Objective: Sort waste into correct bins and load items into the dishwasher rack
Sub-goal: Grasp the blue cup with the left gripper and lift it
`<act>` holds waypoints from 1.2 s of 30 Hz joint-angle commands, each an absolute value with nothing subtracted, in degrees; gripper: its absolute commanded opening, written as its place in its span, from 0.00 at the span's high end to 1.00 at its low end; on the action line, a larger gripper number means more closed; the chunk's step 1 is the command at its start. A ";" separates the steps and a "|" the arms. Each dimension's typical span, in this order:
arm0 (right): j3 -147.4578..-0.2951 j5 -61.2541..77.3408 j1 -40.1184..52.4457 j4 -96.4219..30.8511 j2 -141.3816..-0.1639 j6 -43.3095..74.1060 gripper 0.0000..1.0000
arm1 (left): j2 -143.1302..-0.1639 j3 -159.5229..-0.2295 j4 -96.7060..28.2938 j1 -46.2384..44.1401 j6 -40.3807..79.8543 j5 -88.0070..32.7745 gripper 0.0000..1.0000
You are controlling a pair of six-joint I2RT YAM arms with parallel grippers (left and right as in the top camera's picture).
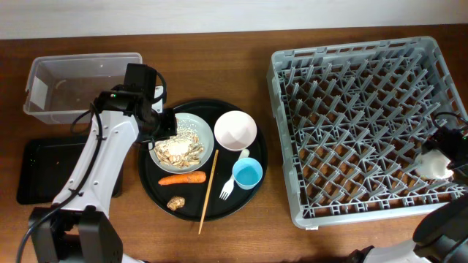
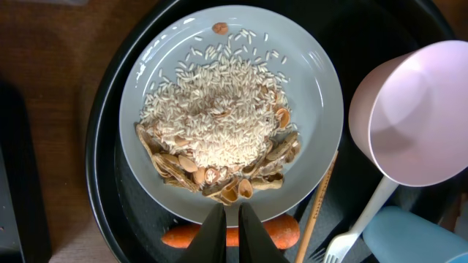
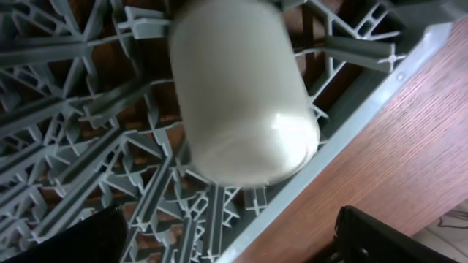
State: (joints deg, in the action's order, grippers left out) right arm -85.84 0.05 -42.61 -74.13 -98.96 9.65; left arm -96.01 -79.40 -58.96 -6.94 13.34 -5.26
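Note:
A pale plate [image 1: 197, 126] with beige rice and brown shell bits sits on the round black tray [image 1: 202, 109]. Beside it are a pinkish bowl [image 1: 235, 130], a light-blue cup [image 1: 247, 174], a white fork [image 1: 227, 190], an orange carrot [image 1: 181, 178] and a brown lump [image 1: 175, 202]. My left gripper [image 1: 167, 126] is shut and empty above the plate's edge. In the left wrist view the shut fingers [image 2: 230, 234] lie over the plate rim [image 2: 146, 66] and the carrot [image 2: 281, 232]. My right gripper [image 3: 230, 241] is open over the grey rack [image 1: 351, 109]. The white cup [image 3: 241, 95] lies in the rack's right corner and also shows in the overhead view [image 1: 431, 166].
A clear tub [image 1: 80, 69] stands at the back left. A shallow black tray [image 1: 44, 168] lies in front of it. A wooden chopstick [image 1: 208, 191] lies on the round tray. The left arm's white links cross the shallow black tray's right side.

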 commanded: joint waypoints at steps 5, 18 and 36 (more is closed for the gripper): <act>-86.80 7.44 -42.54 -75.46 -99.04 9.28 0.06 | -96.20 -79.55 -59.05 -6.85 13.45 -4.71 0.92; -86.80 14.79 -19.77 -80.01 -93.49 -0.45 0.06 | -96.20 -79.55 -59.20 -7.92 13.43 -15.42 0.78; -86.80 12.86 -1.48 -82.65 -91.20 -1.06 0.05 | -98.37 -79.55 -59.27 -30.22 13.72 -13.72 0.77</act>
